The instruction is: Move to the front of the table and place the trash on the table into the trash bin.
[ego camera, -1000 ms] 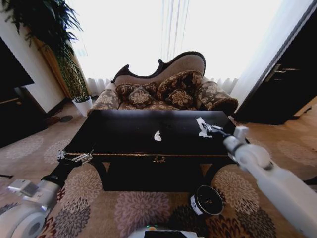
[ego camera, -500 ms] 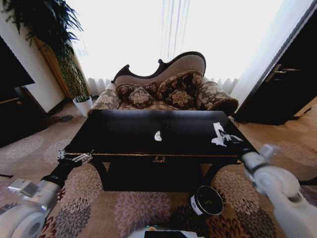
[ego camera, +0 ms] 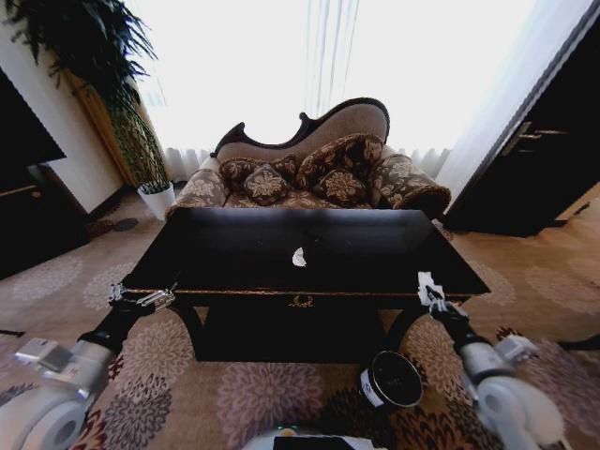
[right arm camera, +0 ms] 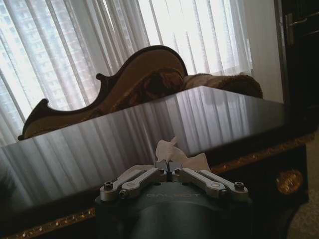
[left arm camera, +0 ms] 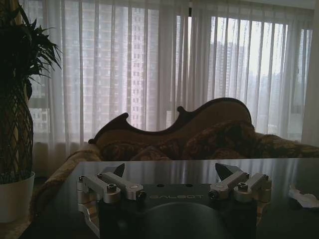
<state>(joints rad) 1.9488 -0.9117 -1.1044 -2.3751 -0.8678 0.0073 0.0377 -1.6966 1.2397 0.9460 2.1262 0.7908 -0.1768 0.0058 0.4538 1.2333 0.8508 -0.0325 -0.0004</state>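
1. Right gripper [ego camera: 429,292]: just off the front right corner of the table [ego camera: 234,253], at about tabletop height, fingers pressed together on a crumpled white paper scrap [ego camera: 428,284]; in the right wrist view, scrap [right arm camera: 175,154] standing up between the closed fingertips of the gripper [right arm camera: 167,167], glossy tabletop [right arm camera: 124,134] beyond.
2. Left gripper [ego camera: 142,298]: at the front left corner of the table, fingers spread wide with nothing between them [left arm camera: 172,174].
3. Second white scrap [ego camera: 298,256]: lying near the middle of the tabletop, well apart from both grippers.
4. Trash bin [ego camera: 392,380]: upright on the patterned carpet [ego camera: 262,394], in front of the table, lower than the right gripper and toward the robot.
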